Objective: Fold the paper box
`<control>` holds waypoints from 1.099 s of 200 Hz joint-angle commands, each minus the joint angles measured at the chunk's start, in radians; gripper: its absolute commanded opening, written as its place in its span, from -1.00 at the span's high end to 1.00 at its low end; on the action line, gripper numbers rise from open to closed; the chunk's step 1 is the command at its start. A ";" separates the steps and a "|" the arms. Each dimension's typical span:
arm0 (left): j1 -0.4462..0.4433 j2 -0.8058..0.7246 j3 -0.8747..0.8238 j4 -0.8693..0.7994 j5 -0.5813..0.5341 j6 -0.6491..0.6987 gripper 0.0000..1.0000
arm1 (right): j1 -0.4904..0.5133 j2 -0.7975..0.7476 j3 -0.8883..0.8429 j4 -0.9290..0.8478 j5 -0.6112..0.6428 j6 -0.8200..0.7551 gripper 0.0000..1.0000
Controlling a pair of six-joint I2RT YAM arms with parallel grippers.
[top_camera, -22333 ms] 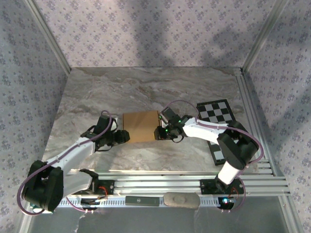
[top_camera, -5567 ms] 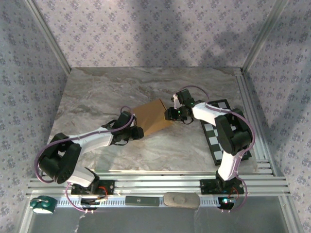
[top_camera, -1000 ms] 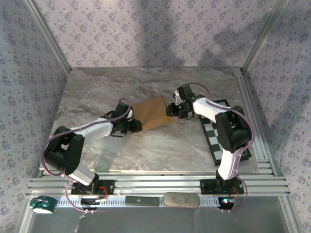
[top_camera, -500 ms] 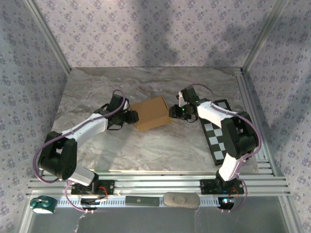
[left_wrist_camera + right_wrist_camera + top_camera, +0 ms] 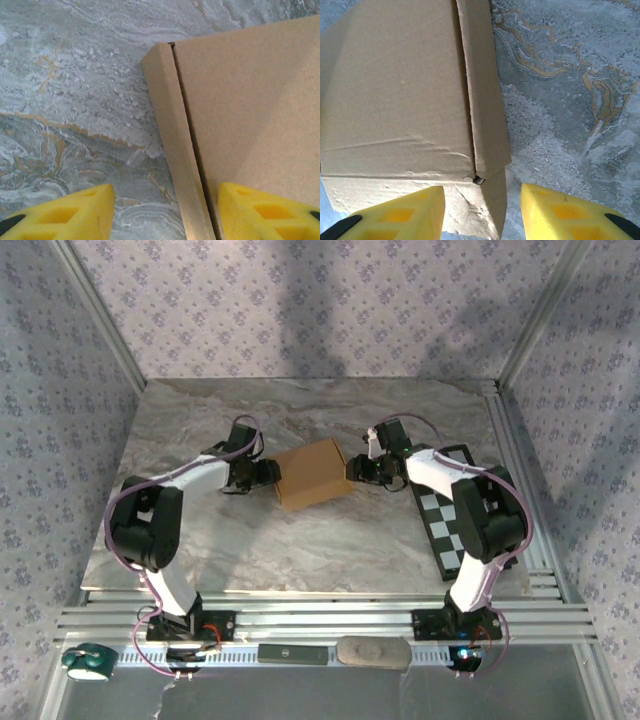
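The paper box (image 5: 313, 472) lies closed on the marble table, a shallow tan cardboard box turned slightly askew. My left gripper (image 5: 268, 473) sits at its left edge, open. In the left wrist view the box (image 5: 250, 90) fills the right side, and its side wall runs between the yellow fingers (image 5: 65, 212) of my left gripper (image 5: 165, 215) without being pinched. My right gripper (image 5: 355, 468) is at the box's right edge, open. In the right wrist view a creased corner of the box (image 5: 395, 100) lies between the spread fingers of my right gripper (image 5: 482, 215).
A black-and-white checkered board (image 5: 455, 510) lies on the table right of the box, under the right arm. The table's aluminium rail (image 5: 330, 620) runs along the near edge. Patterned walls close off the left, back and right sides.
Both grippers have widened their jaws. The left gripper has moved toward the back wall, and the left arm's elbow has swung in. The box has barely shifted.
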 commanded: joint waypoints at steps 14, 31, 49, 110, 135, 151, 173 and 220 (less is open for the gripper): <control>0.011 0.042 0.033 0.011 0.035 0.010 -0.12 | 0.034 -0.157 -0.138 0.088 0.101 0.013 0.05; 0.011 0.054 0.021 0.022 0.047 -0.008 -0.06 | 0.036 -0.253 -0.255 0.180 0.100 0.070 0.00; 0.010 0.051 -0.004 0.058 0.068 -0.043 0.00 | 0.054 -0.326 -0.346 0.244 0.073 0.131 -0.06; -0.002 0.025 -0.049 0.112 0.106 -0.141 0.09 | 0.295 -0.343 -0.472 0.543 0.114 0.521 -0.30; -0.016 -0.049 -0.085 0.129 0.065 -0.147 0.00 | 0.291 -0.384 -0.444 0.452 0.209 0.455 -0.28; -0.055 -0.131 -0.078 0.054 -0.017 -0.113 -0.07 | 0.259 -0.408 -0.391 0.312 0.266 0.339 -0.26; -0.134 -0.225 -0.116 -0.001 -0.086 -0.128 -0.10 | 0.189 -0.396 -0.352 0.229 0.267 0.266 -0.26; -0.233 -0.353 -0.372 0.310 -0.055 -0.353 -0.18 | 0.164 -0.366 -0.432 0.420 0.112 0.446 -0.30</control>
